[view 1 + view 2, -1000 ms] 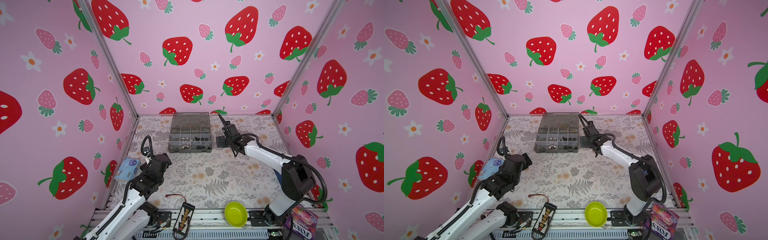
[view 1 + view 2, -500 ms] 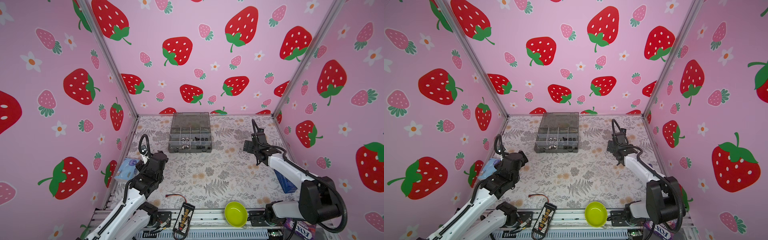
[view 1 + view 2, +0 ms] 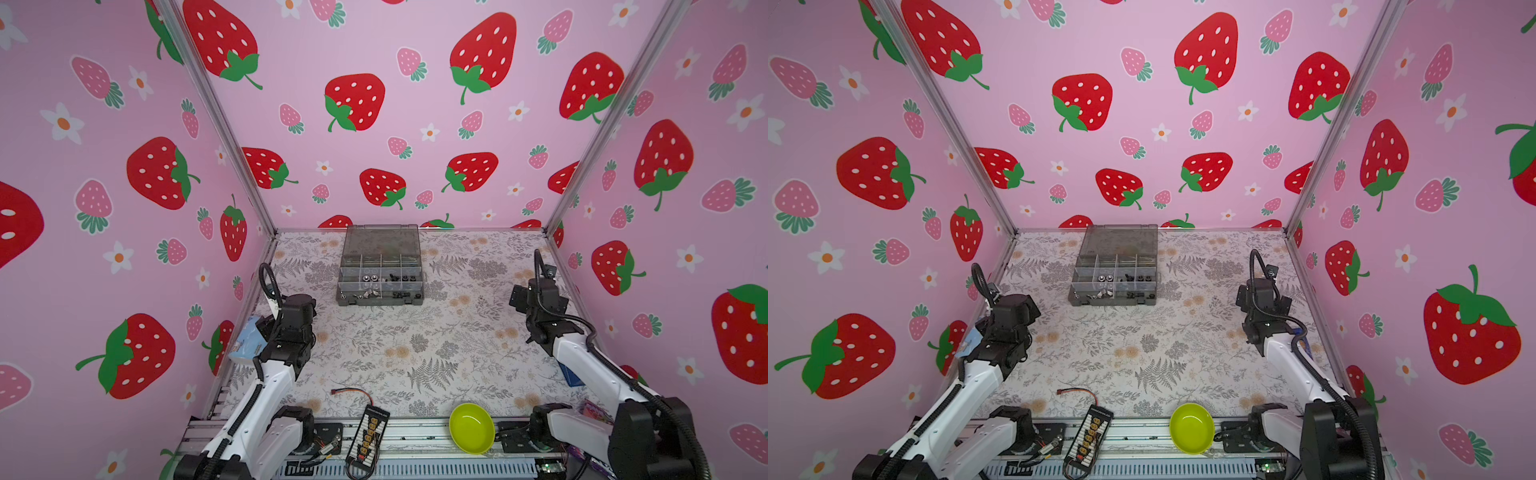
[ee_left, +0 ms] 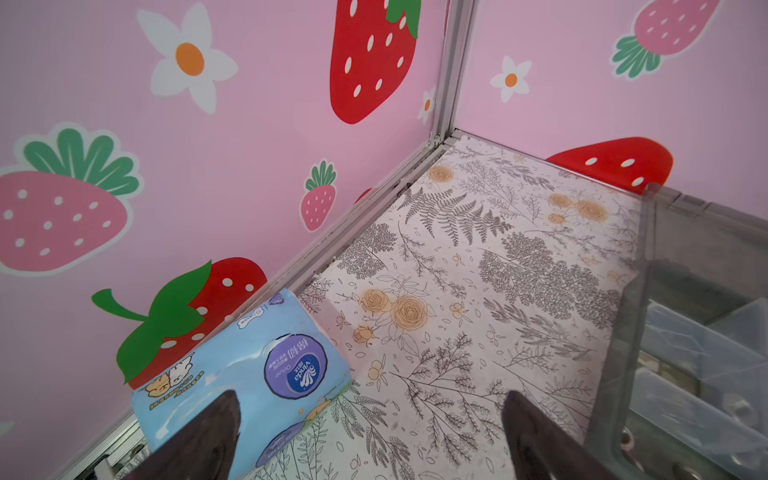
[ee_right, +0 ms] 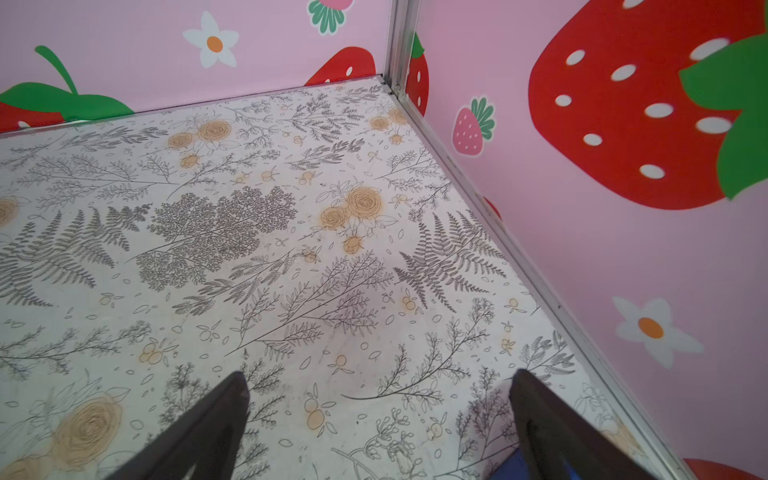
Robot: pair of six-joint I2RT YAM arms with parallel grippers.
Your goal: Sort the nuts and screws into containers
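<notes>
While the left tool [image 4: 370, 401] hangs spread and empty at nine o'clock of the bench [image 3: 415, 340], near a tissue pack [image 4: 249, 374], the right tool [image 5: 378, 380] hangs spread and empty at three o'clock. At twelve o'clock stand the containers [image 3: 380, 302], lid open; silver nuts [image 3: 370, 278] and small black pieces [image 3: 401, 278], too small to name, lie in their near compartments.
</notes>
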